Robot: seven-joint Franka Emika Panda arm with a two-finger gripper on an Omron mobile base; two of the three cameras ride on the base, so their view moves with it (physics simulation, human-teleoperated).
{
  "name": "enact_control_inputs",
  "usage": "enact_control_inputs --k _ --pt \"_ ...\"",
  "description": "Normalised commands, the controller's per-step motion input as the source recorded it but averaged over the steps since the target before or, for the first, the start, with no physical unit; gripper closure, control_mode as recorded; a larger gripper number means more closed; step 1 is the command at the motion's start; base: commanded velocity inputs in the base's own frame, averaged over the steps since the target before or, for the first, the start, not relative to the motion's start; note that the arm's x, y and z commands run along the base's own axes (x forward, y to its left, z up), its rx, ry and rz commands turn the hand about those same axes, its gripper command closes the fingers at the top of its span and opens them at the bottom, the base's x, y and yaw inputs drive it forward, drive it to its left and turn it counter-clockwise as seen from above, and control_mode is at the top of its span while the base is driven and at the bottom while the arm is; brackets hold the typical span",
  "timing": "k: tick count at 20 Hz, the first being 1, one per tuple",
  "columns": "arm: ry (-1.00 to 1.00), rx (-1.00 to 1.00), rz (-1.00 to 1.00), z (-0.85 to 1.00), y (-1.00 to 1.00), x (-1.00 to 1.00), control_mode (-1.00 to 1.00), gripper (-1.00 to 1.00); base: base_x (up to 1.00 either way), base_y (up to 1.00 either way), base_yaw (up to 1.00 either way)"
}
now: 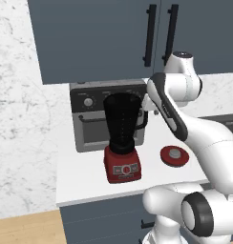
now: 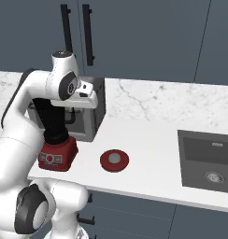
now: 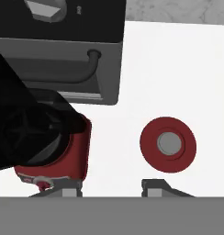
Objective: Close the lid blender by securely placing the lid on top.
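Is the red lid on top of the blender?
No, the lid lies flat on the counter beside the blender, whose jar mouth is open.

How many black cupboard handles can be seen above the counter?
2. Both are vertical bars on the dark cupboard doors above the toaster oven: the left handle and the right handle, side by side at the door seam. Others outside the pictures may exist.
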Motion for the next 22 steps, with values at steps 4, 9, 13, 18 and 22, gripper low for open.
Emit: enact_control_inputs --k 4,9,13,18,22 --pt "-0.04 0.0 -0.04 -0.11 -0.07 -0.12 -1.0 -1.0 0.0 0.0 0.0" --pt "-0.06 0.0 -0.07 -0.36 -0.35 -0.17 -1.0 -1.0 0.0 0.0 0.0" --pt "0.0 0.0 -0.05 -0.36 -0.51 -0.14 -1.0 -1.0 0.0 0.0 0.0" --pt "0.0 0.0 -0.02 -0.46 -0.55 -0.05 -1.0 -1.0 0.0 0.0 0.0" --pt "0.0 0.0 0.0 -0.66 -0.51 0.0 -1.0 -1.0 0.0 0.0 0.0"
